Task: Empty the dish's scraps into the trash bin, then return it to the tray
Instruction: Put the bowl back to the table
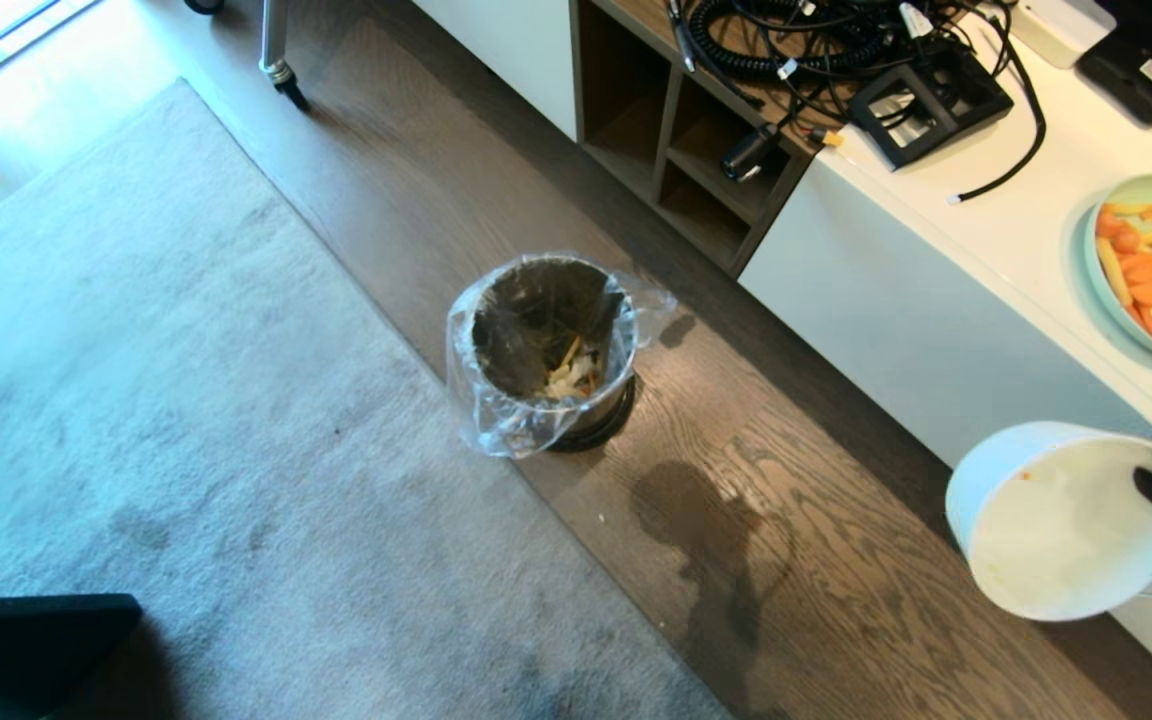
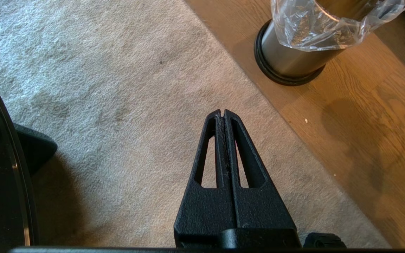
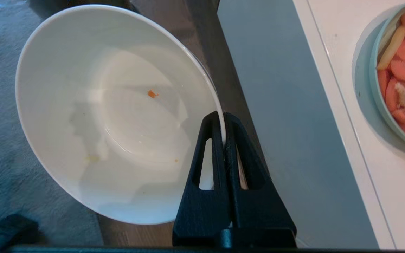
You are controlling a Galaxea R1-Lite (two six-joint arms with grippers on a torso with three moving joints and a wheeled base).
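My right gripper (image 3: 222, 117) is shut on the rim of the dish (image 3: 111, 116), a deep cream-white bowl held in the air beside the white counter front. The dish (image 1: 1056, 525) is tilted and holds only a few tiny orange specks. The scraps (image 1: 572, 374), pale yellow and orange pieces, lie inside the trash bin (image 1: 546, 345), a steel cylinder with a crinkled clear liner standing on the wood floor. In the left wrist view the trash bin (image 2: 294, 52) stands beyond my left gripper (image 2: 223, 113), which hangs shut and empty over the rug. The tray is out of view.
A pale-green plate (image 1: 1101, 290) of carrot and vegetable pieces sits on the white counter (image 1: 1036, 220). Cables and a black frame (image 1: 926, 100) lie at the counter's far end. Open wooden shelves (image 1: 676, 150) stand behind the bin. A grey rug (image 1: 156, 400) covers the floor to the left.
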